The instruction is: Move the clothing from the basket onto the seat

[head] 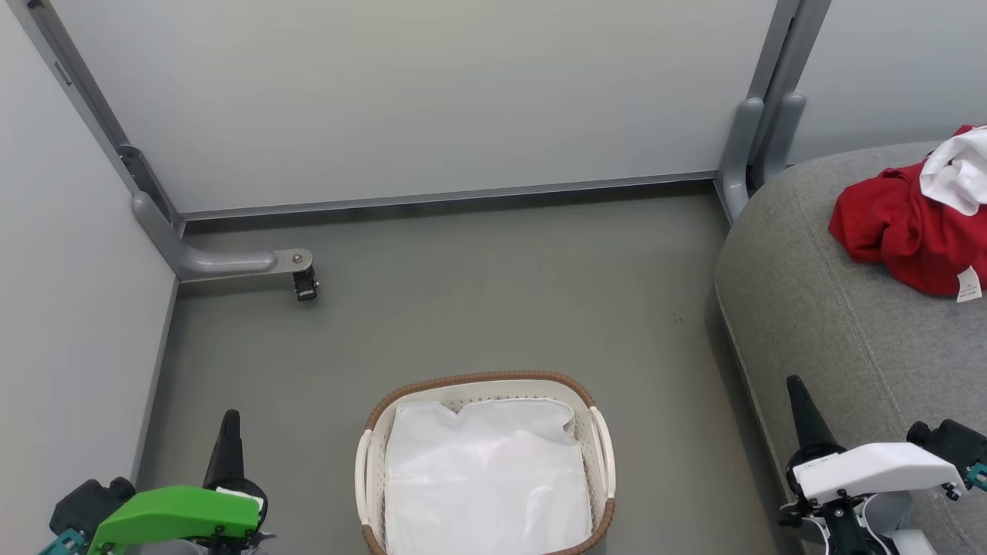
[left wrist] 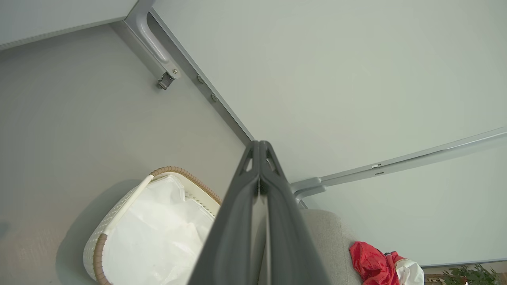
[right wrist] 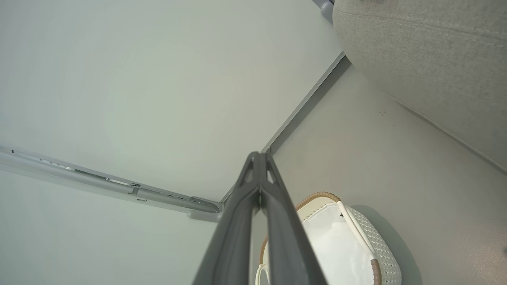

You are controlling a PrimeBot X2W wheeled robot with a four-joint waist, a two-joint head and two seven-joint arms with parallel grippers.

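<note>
Both pressed together, left gripper, right gripper, clothing on seat, basket nearby

Grey floor; pale partition panels on grey metal frame (castor foot at left corner).

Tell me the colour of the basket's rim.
Brown, woven; the basket rim shows best in the head view.

Setting: partitioned test bay, lab-like | Evidence: pale partition panels on grey metal feet (one with a small caster), bare grey floor | Home-style props: grey seat, laundry basket
</note>
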